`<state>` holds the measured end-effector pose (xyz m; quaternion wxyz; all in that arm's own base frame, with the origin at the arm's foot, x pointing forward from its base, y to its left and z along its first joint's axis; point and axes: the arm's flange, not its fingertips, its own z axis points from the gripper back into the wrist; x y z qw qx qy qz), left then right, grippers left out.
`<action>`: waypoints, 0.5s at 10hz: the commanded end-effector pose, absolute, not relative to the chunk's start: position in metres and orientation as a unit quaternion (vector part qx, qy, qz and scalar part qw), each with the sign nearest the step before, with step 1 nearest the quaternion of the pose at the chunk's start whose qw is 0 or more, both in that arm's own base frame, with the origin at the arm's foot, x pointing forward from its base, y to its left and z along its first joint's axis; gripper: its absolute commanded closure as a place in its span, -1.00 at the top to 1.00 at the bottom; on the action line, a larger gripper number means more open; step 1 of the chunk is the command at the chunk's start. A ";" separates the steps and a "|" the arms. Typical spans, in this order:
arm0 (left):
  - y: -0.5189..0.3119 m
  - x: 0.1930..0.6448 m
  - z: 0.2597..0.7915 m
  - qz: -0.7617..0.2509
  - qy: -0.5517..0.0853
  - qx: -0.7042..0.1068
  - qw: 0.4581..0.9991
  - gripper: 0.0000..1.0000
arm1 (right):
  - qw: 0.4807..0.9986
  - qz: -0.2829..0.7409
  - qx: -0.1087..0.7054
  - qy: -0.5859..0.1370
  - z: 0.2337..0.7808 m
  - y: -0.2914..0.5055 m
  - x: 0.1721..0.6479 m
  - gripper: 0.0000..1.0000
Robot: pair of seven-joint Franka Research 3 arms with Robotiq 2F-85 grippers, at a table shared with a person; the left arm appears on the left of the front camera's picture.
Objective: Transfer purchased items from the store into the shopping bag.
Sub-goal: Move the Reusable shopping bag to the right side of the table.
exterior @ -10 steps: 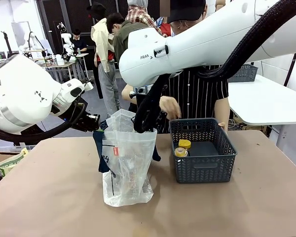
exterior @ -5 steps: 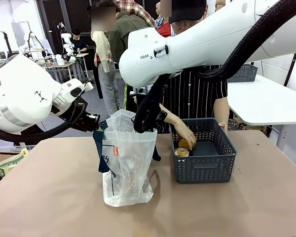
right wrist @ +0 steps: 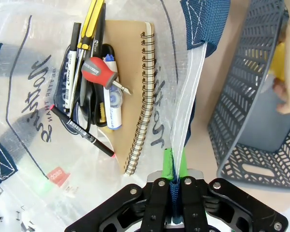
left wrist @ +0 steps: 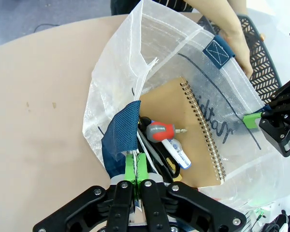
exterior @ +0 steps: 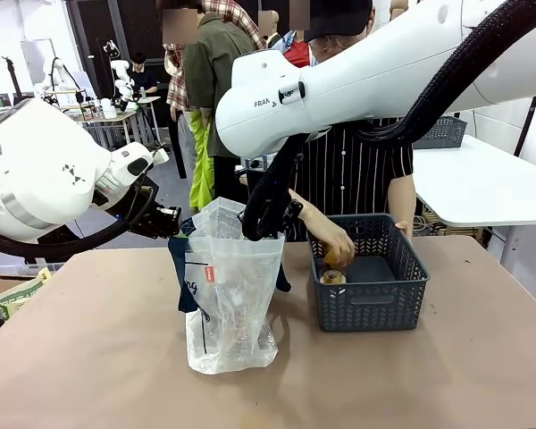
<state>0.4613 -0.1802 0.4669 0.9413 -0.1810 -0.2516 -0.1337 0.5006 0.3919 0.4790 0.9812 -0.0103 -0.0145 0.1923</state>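
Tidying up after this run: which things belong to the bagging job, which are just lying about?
Job: shopping bag, dark grey basket, yellowish roll, yellow tub in person's hand, spiral notebook, screwdriver.
Lying about: second grey basket on far white table.

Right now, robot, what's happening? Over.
Shut: left gripper, right gripper, both on shopping bag, mouth held open. Person's hand in basket. Nothing blocking the bag.
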 end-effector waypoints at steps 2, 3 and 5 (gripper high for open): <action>-0.178 0.462 0.467 -0.129 -0.252 -0.190 0.940 -1.00 | 0.981 0.193 -0.011 -0.015 0.480 0.389 0.499 -1.00; -0.178 0.462 0.467 -0.129 -0.252 -0.190 0.940 -1.00 | 0.981 0.193 -0.011 -0.015 0.480 0.389 0.499 -1.00; -0.178 0.462 0.467 -0.129 -0.252 -0.190 0.940 -1.00 | 0.981 0.193 -0.011 -0.015 0.480 0.389 0.499 -1.00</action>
